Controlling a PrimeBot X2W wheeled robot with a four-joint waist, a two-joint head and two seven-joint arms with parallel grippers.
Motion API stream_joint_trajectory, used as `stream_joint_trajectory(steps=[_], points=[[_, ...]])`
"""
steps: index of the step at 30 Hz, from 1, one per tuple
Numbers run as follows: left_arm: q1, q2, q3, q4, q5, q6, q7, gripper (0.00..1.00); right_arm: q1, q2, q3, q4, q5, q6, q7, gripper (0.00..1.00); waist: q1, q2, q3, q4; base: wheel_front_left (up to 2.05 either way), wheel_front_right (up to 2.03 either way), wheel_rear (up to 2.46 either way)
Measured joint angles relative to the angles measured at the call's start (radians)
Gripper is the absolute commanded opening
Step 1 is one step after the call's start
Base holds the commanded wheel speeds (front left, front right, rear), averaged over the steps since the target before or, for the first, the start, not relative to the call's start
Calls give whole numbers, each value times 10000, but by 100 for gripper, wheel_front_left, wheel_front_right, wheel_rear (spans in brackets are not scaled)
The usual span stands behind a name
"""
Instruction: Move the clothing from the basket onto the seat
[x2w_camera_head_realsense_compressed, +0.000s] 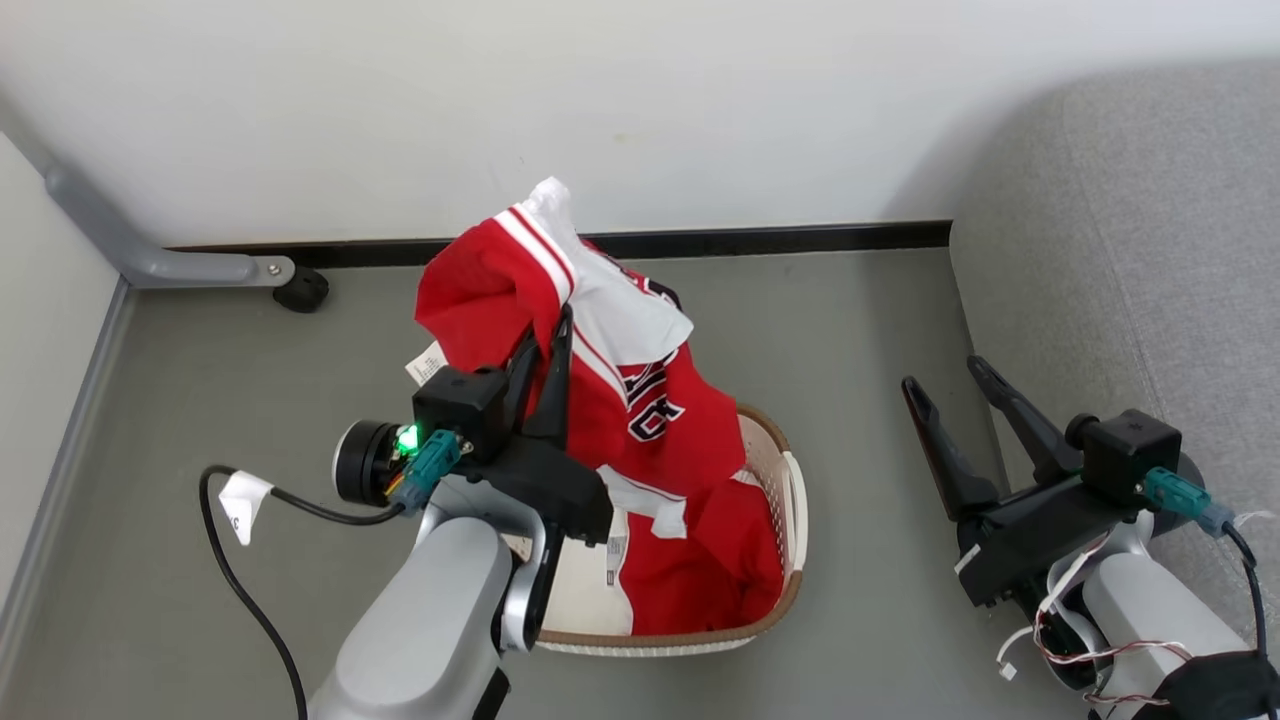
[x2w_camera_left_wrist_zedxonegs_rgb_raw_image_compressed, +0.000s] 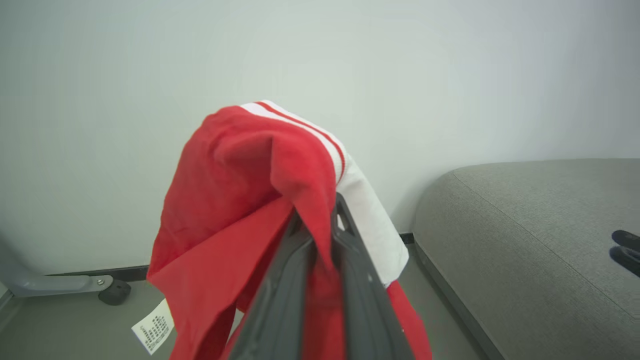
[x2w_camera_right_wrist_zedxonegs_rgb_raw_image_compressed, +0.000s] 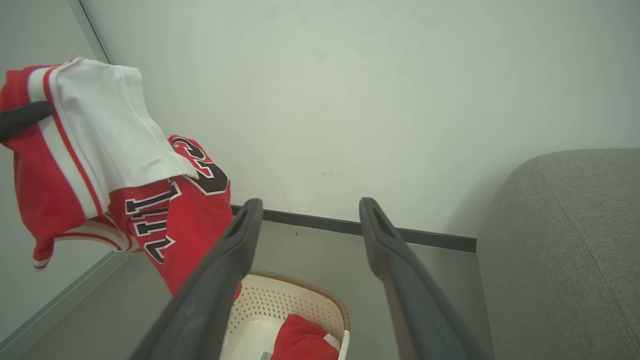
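1. The robot is on the lifting step, I think. The left gripper (x2w_camera_head_realsense_compressed: 550, 335) has its two fingers pressed together on the red jersey (x2w_camera_head_realsense_compressed: 660, 420) and holds it up high.
2. The jersey hangs from the fingers above the basket (x2w_camera_head_realsense_compressed: 795, 500). Its bottom end droops toward the basket, and I cannot tell if it touches it. The red shorts (x2w_camera_head_realsense_compressed: 720, 570) lie inside the basket.
3. The right gripper (x2w_camera_head_realsense_compressed: 943, 375) has its fingers wide apart and holds nothing. It waits just beside the front edge of the grey seat (x2w_camera_head_realsense_compressed: 1120, 250).
4. Next, I think the left arm needs to lift a bit more so the jersey clears the basket rim. Then it needs to swing over to the seat on the robot's right and let go there. The cloth is floppy, so it could catch on the rim or slip. After that, the shorts need a trip too.
5. The left wrist view shows the pinch up close: the left gripper (x2w_camera_left_wrist_zedxonegs_rgb_raw_image_compressed: 320, 220) has red cloth squeezed between its fingers, and a small white tag (x2w_camera_left_wrist_zedxonegs_rgb_raw_image_compressed: 155, 327) dangles below.
6. The right wrist view shows the black letters on the jersey (x2w_camera_right_wrist_zedxonegs_rgb_raw_image_compressed: 165, 210) from the side, and the open right gripper (x2w_camera_right_wrist_zedxonegs_rgb_raw_image_compressed: 310, 205). It also peeks into the basket (x2w_camera_right_wrist_zedxonegs_rgb_raw_image_compressed: 300, 300) at the shorts (x2w_camera_right_wrist_zedxonegs_rgb_raw_image_compressed: 300, 340).
7. The head view shows both arms, the basket and the seat at once.
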Motion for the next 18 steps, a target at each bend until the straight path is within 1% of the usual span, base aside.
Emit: stream_joint_trajectory(steps=[12, 18], points=[[0, 100, -79, -1708, 894, 0, -2, 0, 261, 259, -61, 81, -268, 0, 0, 100, 0, 0, -344, 42, 0, 0, 0], [-9, 173, -79, -2048, 1012, 0, -2, 0, 264, 305, -40, 84, -345, 0, 0, 100, -1, 0, -374, 36, 0, 0, 0]])
